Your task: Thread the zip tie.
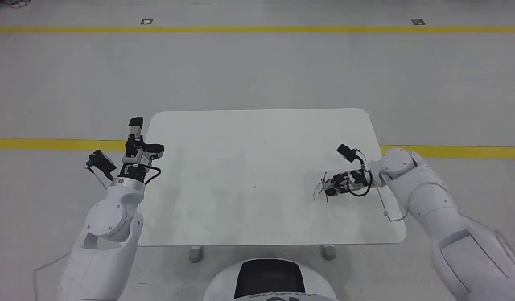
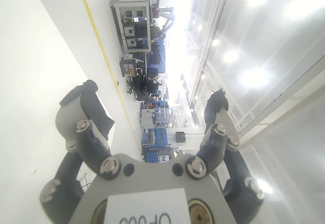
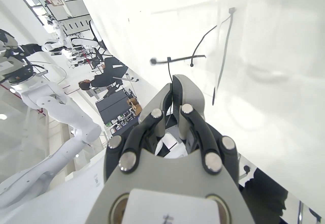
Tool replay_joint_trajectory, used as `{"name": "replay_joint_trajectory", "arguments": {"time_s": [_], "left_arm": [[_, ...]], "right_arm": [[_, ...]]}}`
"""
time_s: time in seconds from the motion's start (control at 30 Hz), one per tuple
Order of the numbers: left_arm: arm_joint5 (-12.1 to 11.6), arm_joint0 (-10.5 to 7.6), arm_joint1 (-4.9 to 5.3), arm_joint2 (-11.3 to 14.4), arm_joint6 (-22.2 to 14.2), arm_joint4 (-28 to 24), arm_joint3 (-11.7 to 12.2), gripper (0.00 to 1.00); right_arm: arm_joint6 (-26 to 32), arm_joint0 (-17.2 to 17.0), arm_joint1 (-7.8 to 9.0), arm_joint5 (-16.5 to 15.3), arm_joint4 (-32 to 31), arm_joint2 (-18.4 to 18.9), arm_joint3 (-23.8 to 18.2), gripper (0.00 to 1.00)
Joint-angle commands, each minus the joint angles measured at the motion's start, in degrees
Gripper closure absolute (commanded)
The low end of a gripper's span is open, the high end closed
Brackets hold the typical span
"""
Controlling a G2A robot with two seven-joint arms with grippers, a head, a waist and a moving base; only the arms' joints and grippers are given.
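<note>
- Toward 3 o'clock on the table point(image 1: 257, 140), about midway between the robot's edge and the far edge, the right gripper point(image 3: 172, 80) sits low over the surface. Its jaws are pressed together on the thin black strap of a zip tie point(image 3: 169, 70).
- From that pinch the strap runs a short way out to a second tie point(image 3: 185, 58) lying crosswise on the tabletop. Whether it passes through a head there cannot be told.
- Just past these, toward the table's middle, lie two more loose ties: a curved one point(image 3: 201, 39) and a long straight one point(image 3: 224, 52) with a small square head at its far end.
- The held tie looks very light, slick and springy. The strap will likely bow and twist if much of it is left free, so a hold close behind the tip should steer it best. The blocky head is the stiffest part and the better place for a second hold.
- Farther off, at the table's 9 o'clock edge and well apart from the ties, the left gripper point(image 2: 152, 90) points outward. Its jaws are spread wide and hold nothing.
</note>
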Motion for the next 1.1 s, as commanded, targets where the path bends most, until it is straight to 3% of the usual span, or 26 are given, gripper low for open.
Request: {"name": "replay_joint_trajectory", "arguments": {"time_s": [0.0,0.23,0.33,0.47,0.6,0.77,1.07], "left_arm": [[0.0,0.0,0.0,0.0,0.0,0.0,0.0,0.0],[0.0,0.0,0.0,0.0,0.0,0.0,0.0,0.0],[0.0,0.0,0.0,0.0,0.0,0.0,0.0,0.0],[0.0,0.0,0.0,0.0,0.0,0.0,0.0,0.0],[0.0,0.0,0.0,0.0,0.0,0.0,0.0,0.0],[0.0,0.0,0.0,0.0,0.0,0.0,0.0,0.0],[0.0,0.0,0.0,0.0,0.0,0.0,0.0,0.0]], "right_arm": [[0.0,0.23,-0.19,-0.77,0.17,-0.05,0.41,1.0],[0.12,0.74,-0.28,-3.51,-0.22,0.17,0.46,1.0],[-0.96,0.47,0.09,-6.7,-1.31,0.59,-1.04,1.0],[-4.38,-2.17,1.73,-6.7,-3.93,2.74,-9.85,1.0],[-7.73,-7.93,4.47,-6.7,-7.79,6.65,-21.31,1.0],[-10.39,-14.6,7.14,-6.7,-9.45,11.34,-31.62,1.0],[-10.41,-15.42,7.5,-6.7,-9.53,11.98,-32.98,1.0]]}}
